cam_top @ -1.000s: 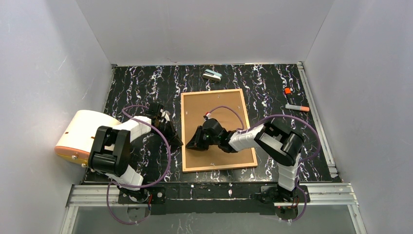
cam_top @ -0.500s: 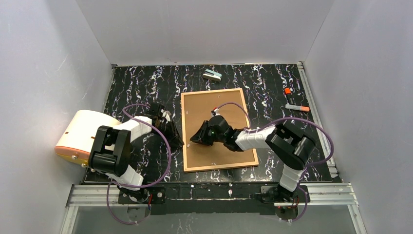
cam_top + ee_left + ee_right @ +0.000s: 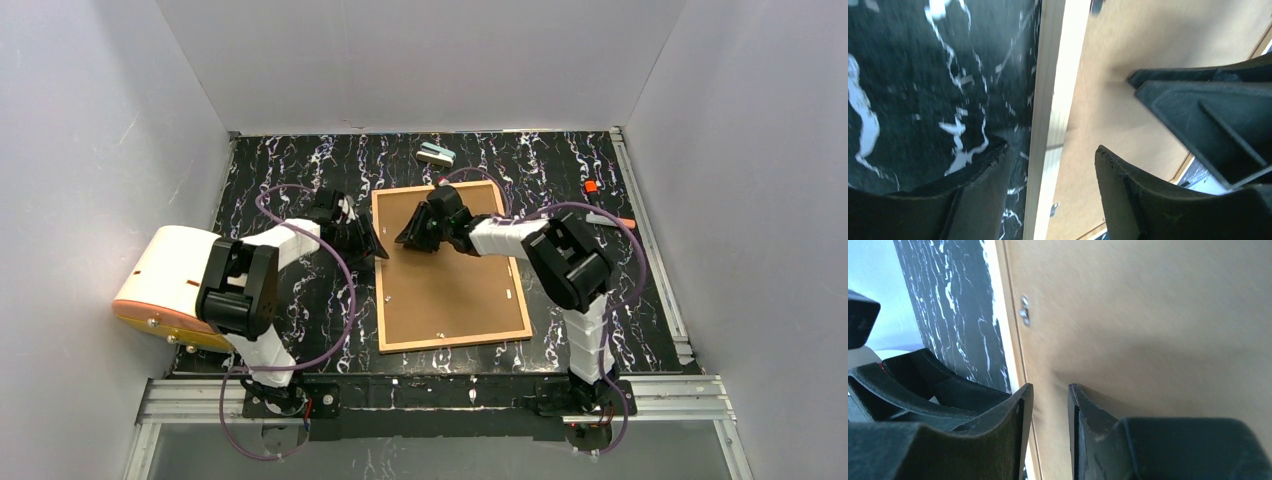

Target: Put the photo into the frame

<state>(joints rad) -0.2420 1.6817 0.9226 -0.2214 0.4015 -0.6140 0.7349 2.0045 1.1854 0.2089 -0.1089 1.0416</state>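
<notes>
The frame [image 3: 377,285] lies face down mid-table, its thin light-wood border around a plain brown backing board [image 3: 455,290]. The photo is hidden. My left gripper [image 3: 375,245] stands open at the frame's left border, far half. In the left wrist view the left gripper [image 3: 1052,147] straddles the pale wood edge [image 3: 1050,100], touching nothing visibly. My right gripper [image 3: 408,238] hovers over the board just inside that same edge. In the right wrist view the right gripper [image 3: 1049,387] shows a narrow empty gap, low over the board [image 3: 1148,305] near a small metal clip [image 3: 1024,310].
A white-and-orange rounded object [image 3: 165,285] sits at the table's left edge beside the left arm. A small teal-and-white item [image 3: 436,154] lies at the back. An orange-capped marker [image 3: 610,218] and a small orange piece [image 3: 591,186] lie at the right, near a metal rail [image 3: 655,260].
Both grippers have moved along the frame's left edge toward the far end. Both have opened wider, the left much more than the right.
</notes>
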